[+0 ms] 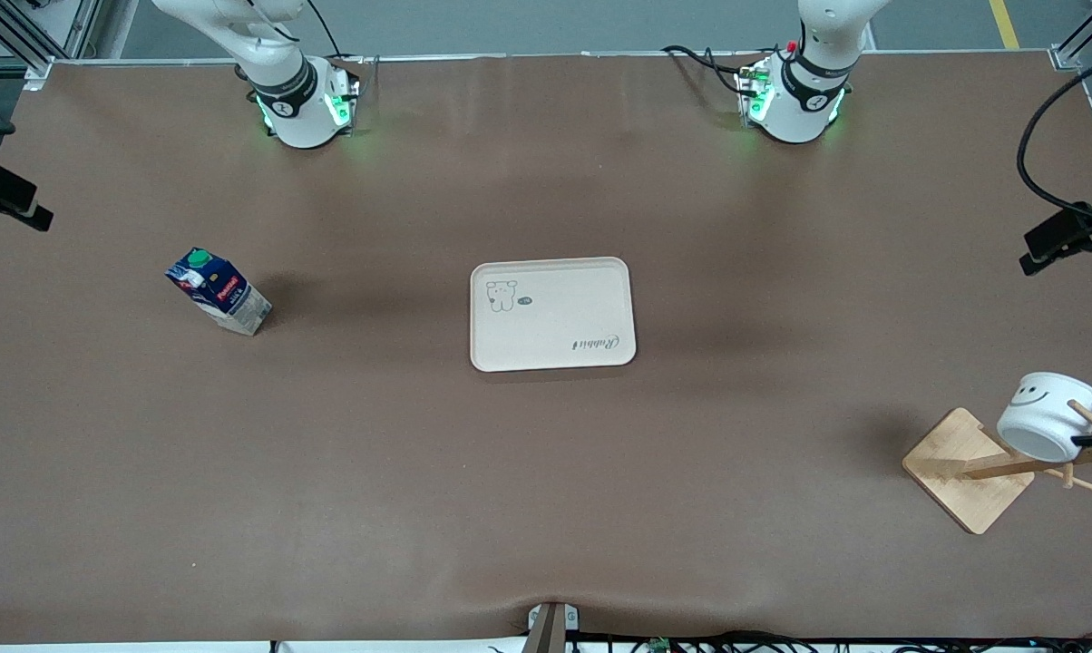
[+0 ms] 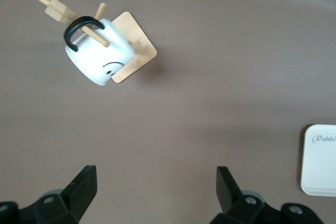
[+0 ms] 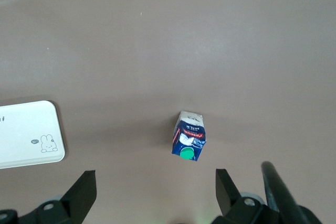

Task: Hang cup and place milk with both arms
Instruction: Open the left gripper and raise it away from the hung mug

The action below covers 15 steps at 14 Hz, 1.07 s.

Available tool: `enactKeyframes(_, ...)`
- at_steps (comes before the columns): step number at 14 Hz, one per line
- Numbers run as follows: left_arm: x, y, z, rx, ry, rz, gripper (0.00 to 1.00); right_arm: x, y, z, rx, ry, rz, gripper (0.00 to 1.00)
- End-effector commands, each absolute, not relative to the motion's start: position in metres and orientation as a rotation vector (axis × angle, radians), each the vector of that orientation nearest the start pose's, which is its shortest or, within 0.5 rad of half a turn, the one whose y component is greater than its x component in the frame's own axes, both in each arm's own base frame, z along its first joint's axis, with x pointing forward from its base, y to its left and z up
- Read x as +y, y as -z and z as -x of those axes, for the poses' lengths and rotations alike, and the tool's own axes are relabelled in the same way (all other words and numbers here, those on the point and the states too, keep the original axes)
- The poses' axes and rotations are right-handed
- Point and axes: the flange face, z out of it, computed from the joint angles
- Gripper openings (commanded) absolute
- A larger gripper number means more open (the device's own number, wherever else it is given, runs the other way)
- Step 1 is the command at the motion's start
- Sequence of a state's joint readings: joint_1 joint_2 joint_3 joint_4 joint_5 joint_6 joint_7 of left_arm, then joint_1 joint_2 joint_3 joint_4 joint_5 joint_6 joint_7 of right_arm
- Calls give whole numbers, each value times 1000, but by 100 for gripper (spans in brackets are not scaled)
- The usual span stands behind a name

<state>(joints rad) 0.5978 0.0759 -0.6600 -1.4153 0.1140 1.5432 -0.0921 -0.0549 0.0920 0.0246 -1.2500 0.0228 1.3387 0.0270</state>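
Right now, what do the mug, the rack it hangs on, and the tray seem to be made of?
The mug looks like glazed ceramic: smooth white body, black handle, though coated metal is possible. The rack is pale wood, likely bamboo: visible grain, dowel pegs. The tray looks like matte plastic or fibre composite: uniform beige, rounded rim, printed drawing.

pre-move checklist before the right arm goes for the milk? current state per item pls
1. Cup hung on the wooden rack by its handle: ok.
2. Milk upright on the table, toward the right arm's end: ok.
3. Tray bare, ready to take the milk: ok.
4. Right gripper open, nothing held, high over the table with the milk in its view: ok.
5. Left gripper open, nothing held, up off the cup: ok.
6. Milk cap sealed: cannot tell.
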Motion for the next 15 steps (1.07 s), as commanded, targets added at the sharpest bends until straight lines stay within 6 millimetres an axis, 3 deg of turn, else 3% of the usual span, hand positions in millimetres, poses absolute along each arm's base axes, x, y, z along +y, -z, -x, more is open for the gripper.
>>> enactKeyframes(1,-33,-682,-548,-16,115,3049,100,-13,-683,-506,-111,57,3120,100)
enactKeyframes(2,-48,-682,-542,15,89,3044,100,-14,-687,-508,-189,74,3125,100)
enactKeyframes(4,-46,-684,-535,-2,54,3048,100,-19,-701,-510,-296,115,3166,100)
enactKeyframes(6,-48,-682,-528,-5,24,3086,100,-26,-704,-512,-277,133,3171,100)
enactKeyframes(12,-55,-678,-500,-54,16,3114,100,-21,-703,-513,-277,127,3168,100)
enactKeyframes(15,-48,-675,-491,-106,24,3118,100,-26,-701,-513,-262,120,3168,100)
